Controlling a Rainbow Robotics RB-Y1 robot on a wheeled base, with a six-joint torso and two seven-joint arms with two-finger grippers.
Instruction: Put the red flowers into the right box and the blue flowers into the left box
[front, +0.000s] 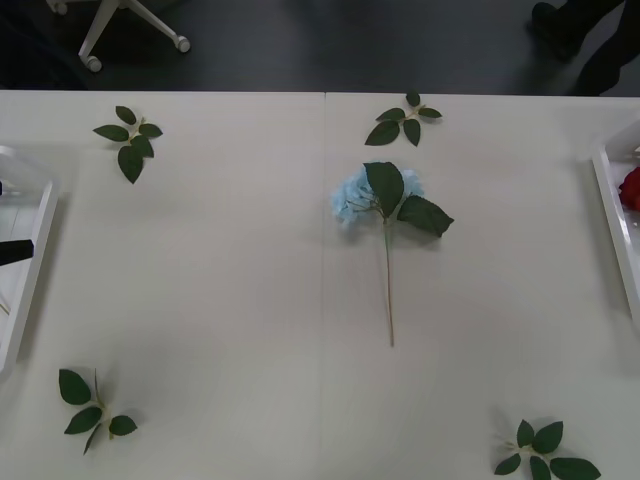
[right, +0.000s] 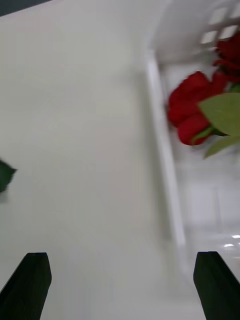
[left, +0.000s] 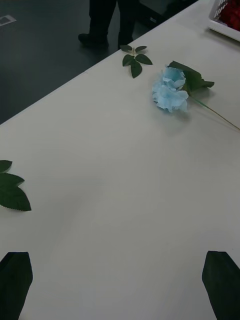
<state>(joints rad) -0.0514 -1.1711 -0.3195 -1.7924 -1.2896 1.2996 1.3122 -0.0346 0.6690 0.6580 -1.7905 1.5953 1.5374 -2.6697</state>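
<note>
Both sets of fingers hang apart, nothing held. One blue flower (front: 372, 195) lies mid-frame on the counter (front: 220, 300); red flowers (right: 192, 112) already sit in the right box (right: 165, 150). Looks like the right gripper needs to go grab it for the left box (front: 25, 270).

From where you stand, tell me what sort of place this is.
Probably an office or lab set up for a sorting test: a plain white table, a wheeled office chair base on dark flooring, and an artificial blue flower laid out beside white plastic trays.
</note>
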